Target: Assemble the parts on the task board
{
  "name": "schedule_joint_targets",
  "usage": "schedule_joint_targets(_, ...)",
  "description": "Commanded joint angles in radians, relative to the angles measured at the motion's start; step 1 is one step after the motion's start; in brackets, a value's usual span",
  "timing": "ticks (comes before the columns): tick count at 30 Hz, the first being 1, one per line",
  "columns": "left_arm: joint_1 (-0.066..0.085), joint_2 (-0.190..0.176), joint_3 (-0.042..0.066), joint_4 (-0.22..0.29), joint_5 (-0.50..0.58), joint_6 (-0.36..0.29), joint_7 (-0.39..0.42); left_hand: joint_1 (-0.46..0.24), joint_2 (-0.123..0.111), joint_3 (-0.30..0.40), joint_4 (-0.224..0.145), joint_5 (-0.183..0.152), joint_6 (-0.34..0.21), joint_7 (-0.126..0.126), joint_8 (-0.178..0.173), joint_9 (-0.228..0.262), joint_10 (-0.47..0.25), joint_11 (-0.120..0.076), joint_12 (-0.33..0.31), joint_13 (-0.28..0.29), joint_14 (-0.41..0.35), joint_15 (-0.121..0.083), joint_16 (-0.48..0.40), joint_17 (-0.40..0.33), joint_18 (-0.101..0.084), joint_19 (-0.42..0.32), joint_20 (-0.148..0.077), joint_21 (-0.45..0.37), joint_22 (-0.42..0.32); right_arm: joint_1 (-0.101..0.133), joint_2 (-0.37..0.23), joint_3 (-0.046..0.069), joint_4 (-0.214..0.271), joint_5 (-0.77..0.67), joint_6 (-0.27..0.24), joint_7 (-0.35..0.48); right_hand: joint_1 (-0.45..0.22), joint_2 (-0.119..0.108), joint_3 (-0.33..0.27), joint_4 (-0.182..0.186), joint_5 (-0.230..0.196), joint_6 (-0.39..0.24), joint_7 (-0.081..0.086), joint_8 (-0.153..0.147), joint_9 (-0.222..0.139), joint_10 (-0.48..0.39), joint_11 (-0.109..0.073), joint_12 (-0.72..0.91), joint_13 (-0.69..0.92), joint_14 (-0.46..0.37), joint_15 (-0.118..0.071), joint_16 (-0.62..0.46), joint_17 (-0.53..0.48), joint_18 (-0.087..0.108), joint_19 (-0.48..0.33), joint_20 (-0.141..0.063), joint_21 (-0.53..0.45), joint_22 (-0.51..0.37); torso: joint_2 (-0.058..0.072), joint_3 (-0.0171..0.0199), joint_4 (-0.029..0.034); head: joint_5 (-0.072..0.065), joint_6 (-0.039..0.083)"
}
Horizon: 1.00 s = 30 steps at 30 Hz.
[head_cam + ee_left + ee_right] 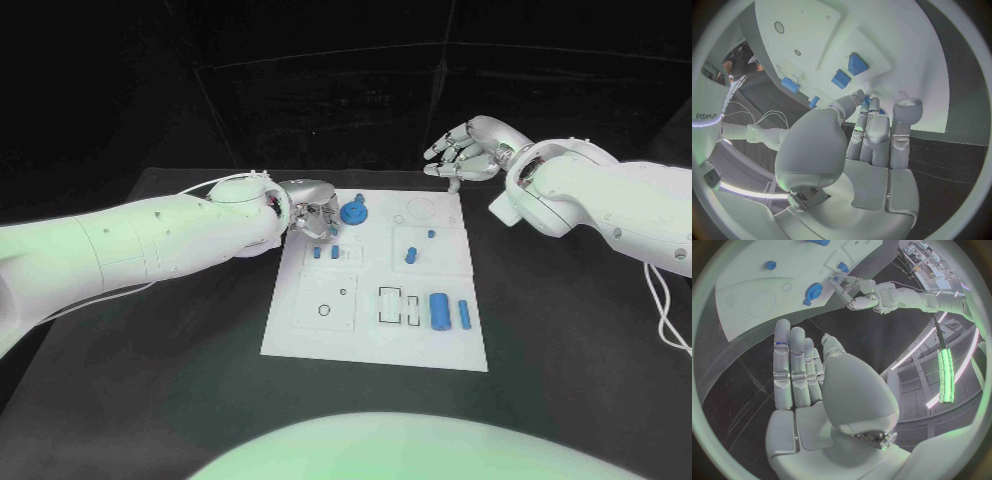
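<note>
While the white task board (pixel 378 345) lies flat in the middle of the black table (pixel 577 380), most of the blue parts sit on it: two small ones (pixel 326 253) side by side near its left edge, one (pixel 411 254) in a raised square frame with a tiny piece (pixel 430 235) just above it, and a fat peg (pixel 438 309) with a thinner one (pixel 463 313) beside a dark outlined slot near the right edge. A round blue part (pixel 355 211) rests at the far left corner of the board, just beside the left hand (pixel 307 213). That hand hangs over the board's left edge with its fingers bent downward; from above I cannot tell whether it has hold of anything. From the left wrist, the fingers (pixel 869 131) run close together with their tips down at the board and a sliver of blue showing between them, though a real hold is not clear. The right hand (pixel 464 150) hovers beyond the board's far edge, and the right wrist view shows its fingers (pixel 792 365) straight, slightly apart and holding nothing.
</note>
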Motion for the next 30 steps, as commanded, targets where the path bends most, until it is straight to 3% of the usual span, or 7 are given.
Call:
schedule_joint_targets(1, -0.001, 0.002, -0.001, -0.003, 0.000, 0.008, 0.001, -0.002, -0.004, -0.005, 0.001, -0.003, -0.008, -0.001, -0.003, -0.001, -0.005, 0.000, 0.002, 0.000, 0.001, 0.006, -0.004, 0.002, 0.002, -0.002, 0.002, -0.003, 0.001, 0.002, 0.001, 0.001, 0.001, 0.004, 0.002, 0.008, 0.000, 0.006, -0.003, 0.001, 0.003, -0.006, 0.000, 0.004, -0.002, -0.007, -0.002, 0.005, -0.001, -0.001, -0.003, 0.006, -0.002, 0.003, 0.010, 0.000, -0.007, 0.000, 0.000, 0.0002, 0.0001, 0.000, 0.000)
schedule_joint_targets(30, -0.001, 0.013, -0.001, -0.010, 0.020, 0.026, -0.004, 0.001, 0.015, -0.002, 0.007, -0.003, 0.010, -0.009, 0.007, 0.004, 0.011, -0.007, 0.012, 0.004, 0.003, 0.002, -0.001, 0.004, 0.004, 0.000, 0.002, 0.001, 0.006, 0.002, 0.001, 0.001, 0.002, 0.004, 0.001, 0.008, 0.000, 0.007, -0.004, 0.002, 0.003, -0.007, 0.000, 0.004, -0.002, -0.008, -0.002, 0.006, -0.002, -0.002, -0.003, 0.006, -0.002, 0.003, 0.010, 0.000, -0.007, 0.000, 0.000, -0.0001, -0.0006, -0.002, -0.001)
